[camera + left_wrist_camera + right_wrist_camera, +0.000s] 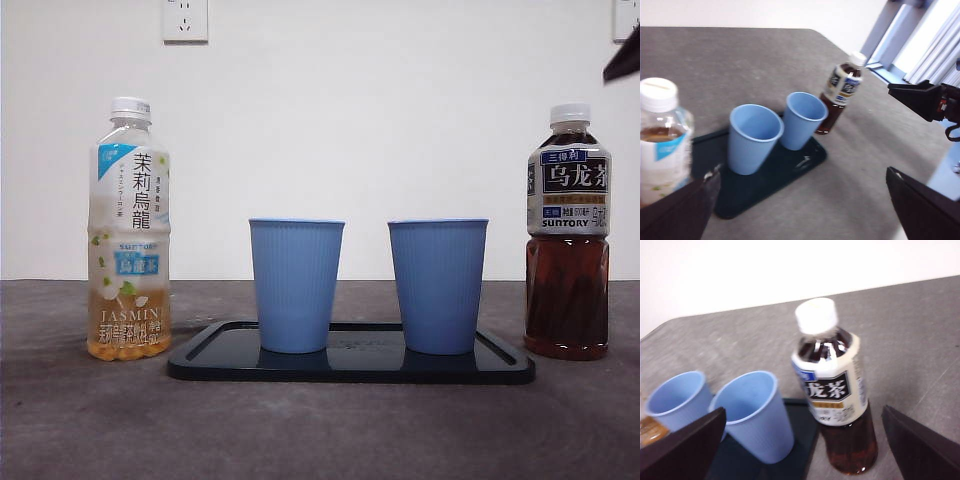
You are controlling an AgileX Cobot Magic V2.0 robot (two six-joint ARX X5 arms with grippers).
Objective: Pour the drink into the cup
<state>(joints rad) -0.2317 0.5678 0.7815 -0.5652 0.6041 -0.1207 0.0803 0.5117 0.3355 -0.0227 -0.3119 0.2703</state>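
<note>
- the oolong tea bottle (567, 232) stands upright and capped on the bare table, just beside the tray's end nearest the right gripper (802, 450), whose jaws are spread wide with the bottle still ahead of them, not touched.
- it looks nearly full of dark tea, so expect weight low down; smooth plastic with a slick label, likely to give a little when squeezed. best hold is probably mid-body, at or under the label.
- the white cap (570, 113) is on (nothing pours until that comes off).
- two blue ribbed cups (296, 284) (438, 285) stand empty and upright on the black tray (500, 366), close together but apart; thin and light, easy to knock over.
- the nearer cup is close to the tea bottle, so a tilt must clear its rim.
- the jasmine oolong bottle (129, 230), capped and less full, stands beside the tray's other end, close to the left gripper (800, 210), whose jaws are also wide apart and empty.
</note>
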